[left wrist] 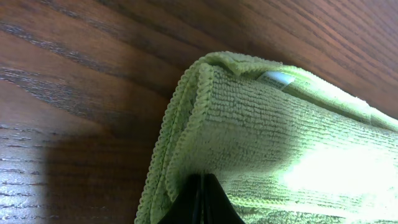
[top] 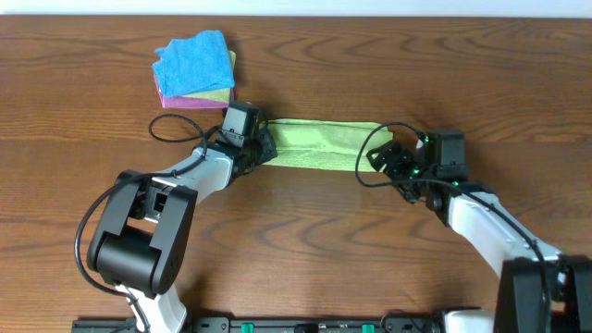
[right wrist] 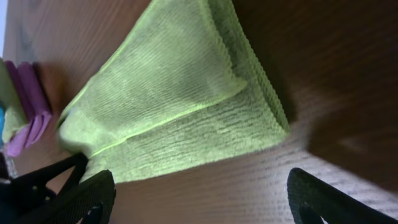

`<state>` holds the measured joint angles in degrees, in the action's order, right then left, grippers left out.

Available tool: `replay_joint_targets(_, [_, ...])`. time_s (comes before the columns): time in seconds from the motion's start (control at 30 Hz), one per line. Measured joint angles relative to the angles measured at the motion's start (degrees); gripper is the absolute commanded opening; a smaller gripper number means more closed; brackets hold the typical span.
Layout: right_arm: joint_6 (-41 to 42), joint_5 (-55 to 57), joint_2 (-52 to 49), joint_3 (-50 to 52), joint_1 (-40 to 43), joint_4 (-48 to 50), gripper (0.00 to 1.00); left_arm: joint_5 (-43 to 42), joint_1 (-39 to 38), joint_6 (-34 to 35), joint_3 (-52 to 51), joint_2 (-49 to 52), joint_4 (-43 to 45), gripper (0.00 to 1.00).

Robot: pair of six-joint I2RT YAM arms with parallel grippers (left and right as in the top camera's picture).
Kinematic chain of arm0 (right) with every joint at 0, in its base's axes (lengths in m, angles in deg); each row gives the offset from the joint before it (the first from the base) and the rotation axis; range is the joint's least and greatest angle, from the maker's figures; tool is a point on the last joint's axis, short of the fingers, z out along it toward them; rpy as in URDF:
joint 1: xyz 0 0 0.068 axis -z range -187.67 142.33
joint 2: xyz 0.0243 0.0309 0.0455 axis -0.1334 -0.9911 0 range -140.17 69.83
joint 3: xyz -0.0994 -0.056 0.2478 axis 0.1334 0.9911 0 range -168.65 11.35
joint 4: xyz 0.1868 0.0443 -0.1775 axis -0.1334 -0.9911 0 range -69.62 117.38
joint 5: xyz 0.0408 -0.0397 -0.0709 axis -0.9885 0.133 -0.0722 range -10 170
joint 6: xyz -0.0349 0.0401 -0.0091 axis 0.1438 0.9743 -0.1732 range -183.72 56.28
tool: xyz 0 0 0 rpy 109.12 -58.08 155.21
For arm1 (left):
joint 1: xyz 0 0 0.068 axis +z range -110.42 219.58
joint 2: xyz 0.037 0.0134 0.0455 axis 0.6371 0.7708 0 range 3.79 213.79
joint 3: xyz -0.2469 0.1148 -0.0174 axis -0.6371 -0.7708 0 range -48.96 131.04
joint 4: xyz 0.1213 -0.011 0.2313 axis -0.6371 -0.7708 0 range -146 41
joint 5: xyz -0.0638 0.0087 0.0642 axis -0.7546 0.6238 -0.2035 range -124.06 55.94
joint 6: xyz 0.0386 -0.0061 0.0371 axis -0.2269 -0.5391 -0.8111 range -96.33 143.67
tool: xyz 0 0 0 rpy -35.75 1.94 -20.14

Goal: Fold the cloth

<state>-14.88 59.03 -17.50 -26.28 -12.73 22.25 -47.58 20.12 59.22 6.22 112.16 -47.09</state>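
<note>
Lime-green microfibre cloth [top: 319, 145] lies mid-table on the dark wooden table [top: 388, 65], folded into a long strip running left to right. Far left: stack of folded cloths [top: 194, 72], blue on top, yellow-green and magenta beneath, apart from the strip. Left gripper [top: 265, 146] sits at the strip's left end; the wrist view shows its jaws pinched together on the layered hem [left wrist: 186, 118]. Right gripper [top: 387, 159] sits at the strip's right end, fingers [right wrist: 81, 199] spread wide, not touching the fabric.
</note>
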Motion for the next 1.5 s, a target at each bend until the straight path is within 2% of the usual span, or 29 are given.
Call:
replay_joint_targets(0.3, [1.7,-0.8,-7.3,0.0,0.0,10.2,0.79,0.0,0.0,0.0,0.1,0.0,-0.3,0.06])
replay_joint_targets(0.43, [2.4,-1.4,-10.1,-0.2,-0.1,15.8,0.71,0.0,0.0,0.0,0.3,0.0,-0.9,0.06])
replay_joint_targets(0.47, [2.6,-1.5,-10.9,-0.2,-0.2,17.4,0.67,-0.1,0.0,0.0,0.3,0.0,-1.1,0.06])
replay_joint_targets(0.53, [2.7,-1.4,-12.3,-0.3,-0.5,20.0,0.53,-0.1,0.0,0.0,0.5,0.0,-1.5,0.06])
replay_joint_targets(0.63, [2.9,0.0,-15.0,-0.7,-1.9,23.2,0.22,-0.2,0.0,0.0,0.5,0.0,-1.7,0.06])
replay_joint_targets(0.73, [2.4,1.9,-16.8,-0.5,-3.0,25.4,0.02,-0.2,0.0,0.0,0.7,0.0,-2.2,0.06])
replay_joint_targets(0.97, [-3.2,4.9,-18.3,0.0,-4.6,32.5,0.01,-0.3,0.0,0.0,0.8,0.0,-2.6,0.06])
replay_joint_targets(1.13, [-6.1,3.7,-17.7,-0.1,-4.6,32.5,0.01,-0.4,0.0,0.0,1.0,0.0,-3.4,0.06])
replay_joint_targets(1.5, [-9.0,2.4,-3.8,-0.1,-9.5,28.6,0.01,-0.5,0.0,0.0,2.3,0.3,-4.7,0.06])
